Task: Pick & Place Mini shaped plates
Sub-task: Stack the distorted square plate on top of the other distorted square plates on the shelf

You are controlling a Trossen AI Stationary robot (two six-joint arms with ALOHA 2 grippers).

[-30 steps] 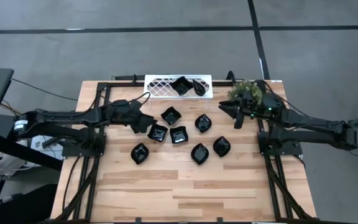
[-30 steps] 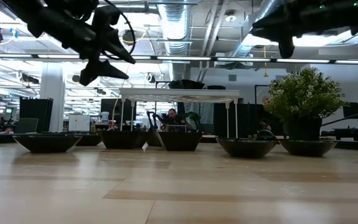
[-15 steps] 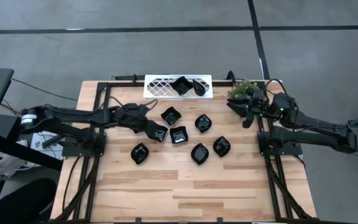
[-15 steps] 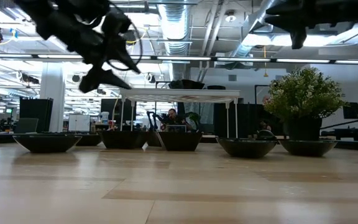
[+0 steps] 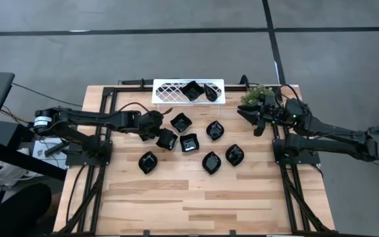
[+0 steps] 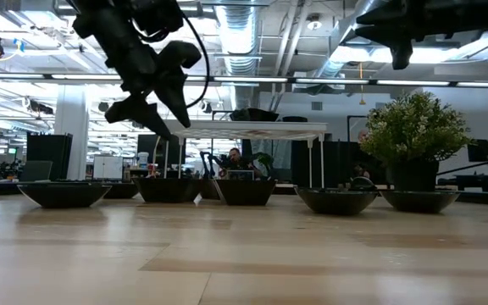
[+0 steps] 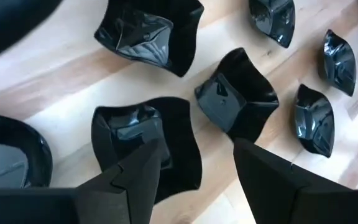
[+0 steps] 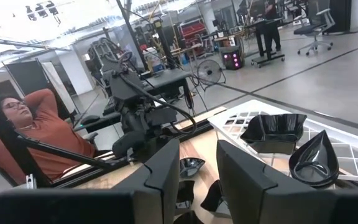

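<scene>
Step in hand, by my read: approach for pick w/ the left gripper [image 5: 161,133]; I have it low over the cluster of mini shaped plates [image 5: 211,161], above the wavy-edged square plate [image 7: 146,144] at the cluster's left edge; fingers [image 7: 143,168] apart, one over the dish's bowl, the other over bare wood between that dish and its neighbour [image 7: 237,103], so the near rim sits between them; no contact yet as far as I can tell; low view shows the tips above dish-rim height.

Task items: eight black dishes loose on the wooden table [image 5: 242,197], mid-table, close together but mostly not touching; two more already in the white lattice tray [image 5: 168,91] at the far edge, one square [image 5: 191,90], one teardrop [image 5: 210,92]. I judge the job roughly a quarter done.

Right gripper [image 5: 258,122] waits raised near the potted plant [image 5: 258,94] at the far right corner; fingers [image 8: 160,168] partly apart, nothing between them.

Next move calls for: short straight descent so the rim seats between the pads; close on the rim; lift clear before translating to the tray. Risks, imo: glossy curved wall may slip or tip; neighbour dish is just beside, so the outer finger could nudge it.

A person sits beyond the table in the right wrist view; no involvement.
</scene>
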